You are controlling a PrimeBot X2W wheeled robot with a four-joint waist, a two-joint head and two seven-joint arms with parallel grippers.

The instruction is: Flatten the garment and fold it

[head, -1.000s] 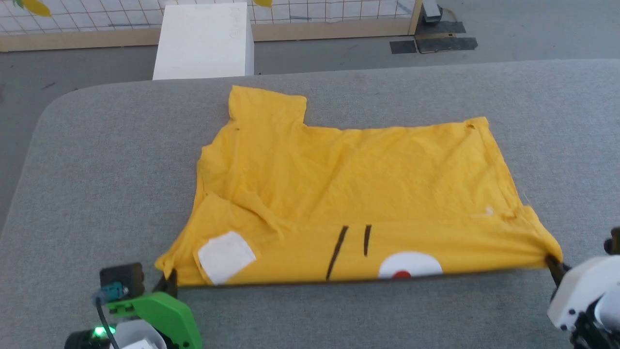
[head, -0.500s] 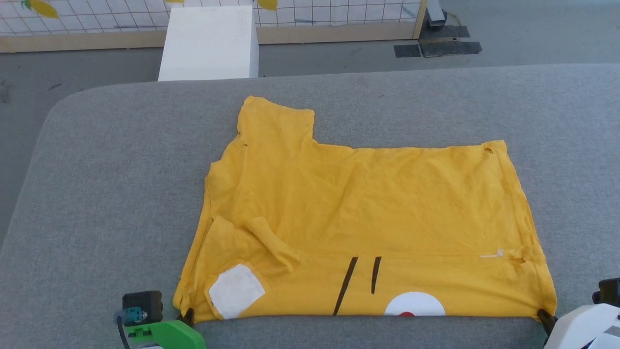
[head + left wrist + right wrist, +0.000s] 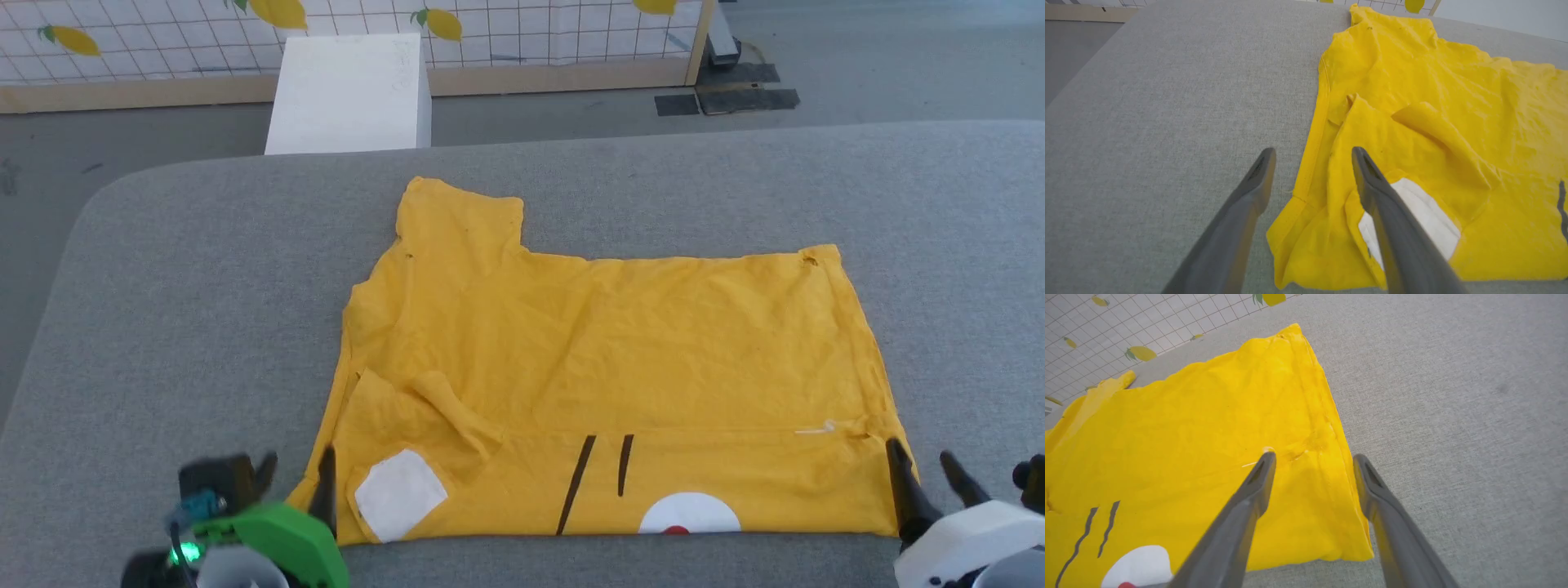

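Note:
The garment point(image 3: 604, 359), a bright yellow T-shirt, lies spread on the grey table, with a strip folded over along its near edge showing white patches, a red dot and black lines. One sleeve sticks out at the far left. My left gripper point(image 3: 295, 465) hangs open above the near left corner point(image 3: 1306, 228), holding nothing. Over the near right corner point(image 3: 1347, 539) my right gripper point(image 3: 922, 461) is also open and empty. In both wrist views the fingers straddle the garment's side hem.
The grey table point(image 3: 204, 286) has a rounded far left corner and bare surface all around the shirt. Beyond it stand a white box point(image 3: 347, 94) on the floor and a grid fence with lemon shapes point(image 3: 522, 33).
Both grippers have opened and let go of the garment's near corners, which now lie flat on the table. The head camera has shifted a little.

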